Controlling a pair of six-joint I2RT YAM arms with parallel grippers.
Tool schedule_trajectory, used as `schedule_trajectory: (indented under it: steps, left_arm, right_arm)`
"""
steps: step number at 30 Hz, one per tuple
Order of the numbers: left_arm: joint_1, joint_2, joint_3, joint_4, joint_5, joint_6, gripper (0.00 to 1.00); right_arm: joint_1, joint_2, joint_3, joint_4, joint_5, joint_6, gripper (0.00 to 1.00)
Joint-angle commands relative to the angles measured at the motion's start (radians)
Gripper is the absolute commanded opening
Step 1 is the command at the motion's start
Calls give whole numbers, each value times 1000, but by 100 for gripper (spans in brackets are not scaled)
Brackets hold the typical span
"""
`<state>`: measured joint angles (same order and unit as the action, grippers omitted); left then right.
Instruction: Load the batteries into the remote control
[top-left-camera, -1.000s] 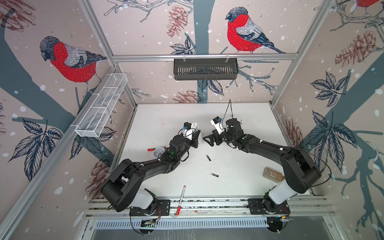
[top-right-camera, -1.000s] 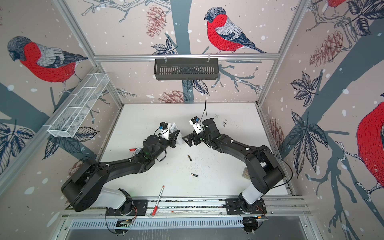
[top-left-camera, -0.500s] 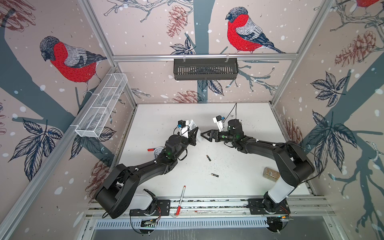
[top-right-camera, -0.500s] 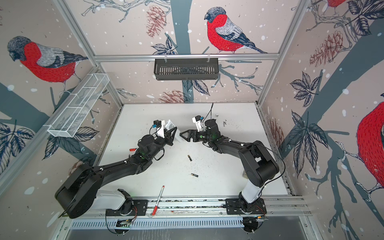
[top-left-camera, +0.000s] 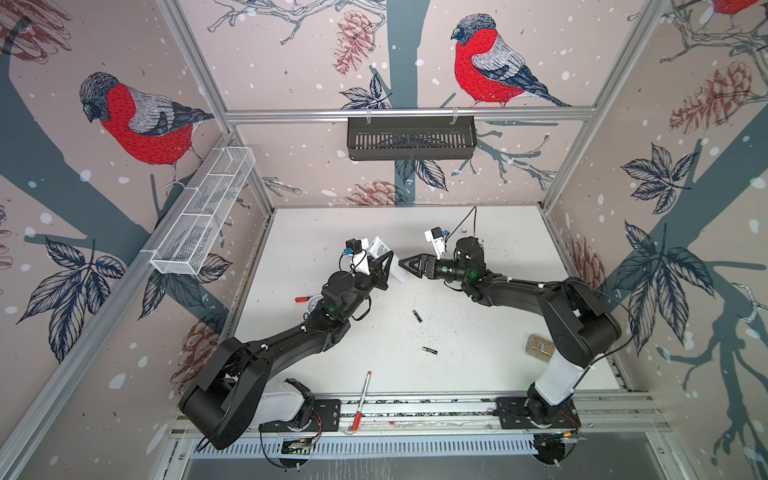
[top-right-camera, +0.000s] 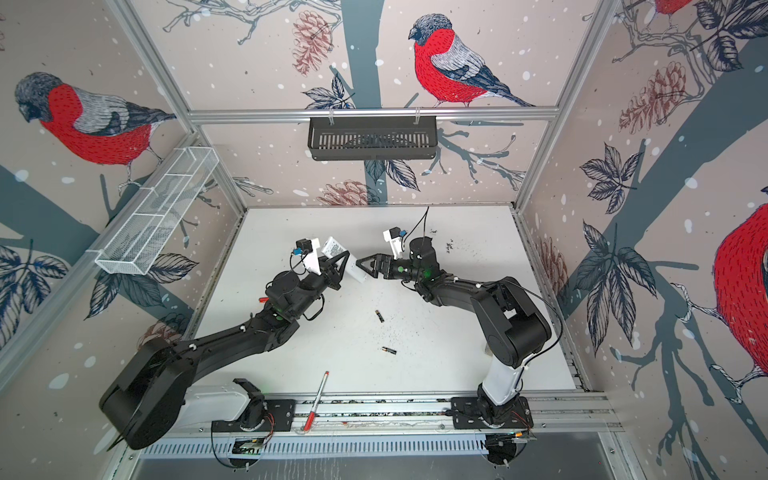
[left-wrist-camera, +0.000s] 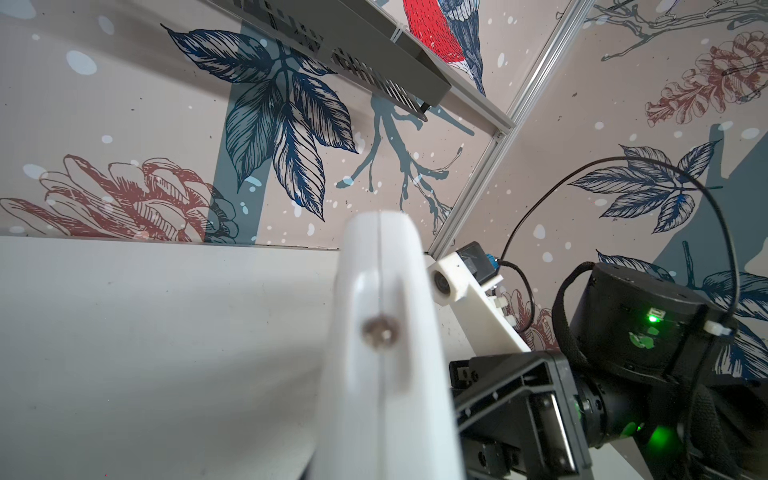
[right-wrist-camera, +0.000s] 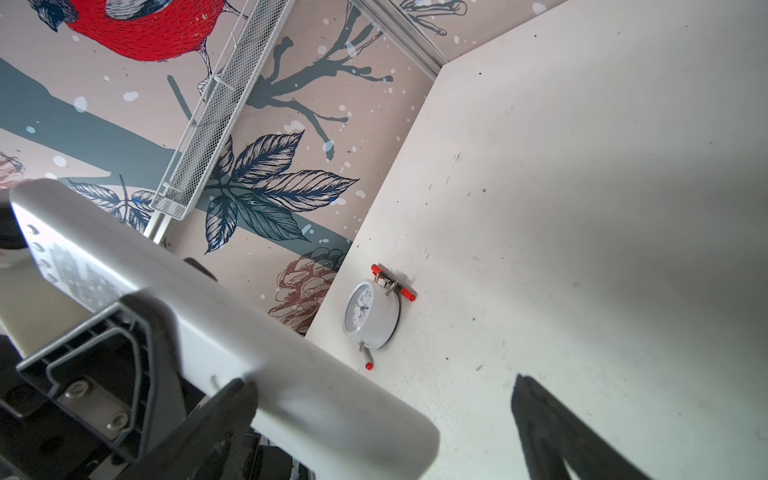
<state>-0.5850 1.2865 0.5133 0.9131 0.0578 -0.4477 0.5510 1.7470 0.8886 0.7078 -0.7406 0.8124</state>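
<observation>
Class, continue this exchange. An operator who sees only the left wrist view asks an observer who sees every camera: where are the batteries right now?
Observer: Both batteries lie loose on the table, apart from each other.
Operator: What holds the remote control? I see only its end.
Observer: The left gripper is shut on it, partway along its length.
Operator: Is the right gripper ready?
Observer: It is open. In the right wrist view the remote control's end looks to sit in the gap between its spread fingers.
</observation>
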Motion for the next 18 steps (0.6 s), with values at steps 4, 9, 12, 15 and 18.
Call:
schedule_trajectory:
  steps: [4,9,12,15,18]
  left_arm:
    - [11,-6,-3,87,45,-45,0]
    - [19,-4,-4,119,60,-84,0]
    - [23,-7,-6,137,69,-105,0]
    - [22,-9,-5,146,76,-119,0]
    - [22,-19,-6,156,83,-127,0]
  right_arm:
    - [18,18,22,54,-14,30,99]
    - [29,43,28,82,-14,53,99]
    - [35,65,36,93,-14,70,99]
    - [39,88,35,139,-20,106,99]
    - [41,111,50,113,-1,127,99]
